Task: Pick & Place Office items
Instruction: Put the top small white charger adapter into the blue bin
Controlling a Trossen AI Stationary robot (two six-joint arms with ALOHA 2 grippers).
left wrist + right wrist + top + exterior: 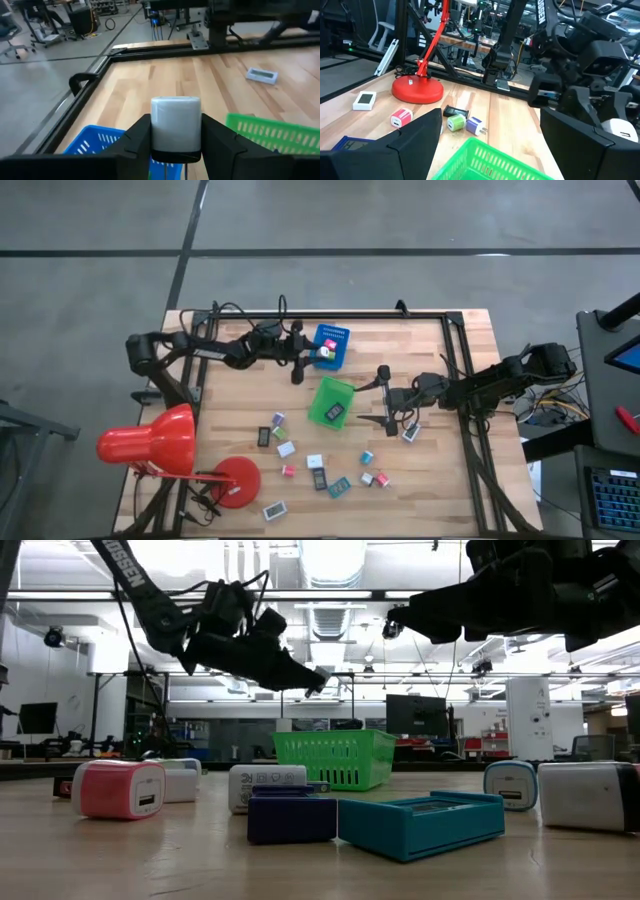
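Note:
My left gripper (176, 142) is shut on a small white cube (176, 122), one of the office items. It hangs above the near edge of the blue tray (97, 145), with the green tray (272, 135) just in front. In the high view this gripper (318, 354) is at the blue tray (338, 338), which holds a pink piece. My right gripper (381, 395) stands open, level, right of the green tray (331, 402), nothing between its fingers. Several other small pieces (300, 460) lie flat on the wooden table. My left gripper pinches the white cube by two opposite sides (156, 131), one finger on each. The fingers reach nearly level, slightly downward, from the table's left. The cube is lifted clear, its rounded far face (176, 107) standing out past the fingertips (137, 137).
A big red desk lamp (150, 442) with its round base (238, 482) stands at the near left corner. A black frame rail (330, 313) runs around the table. A white flat piece (410, 432) lies under my right arm. Bare wood shows at the far right.

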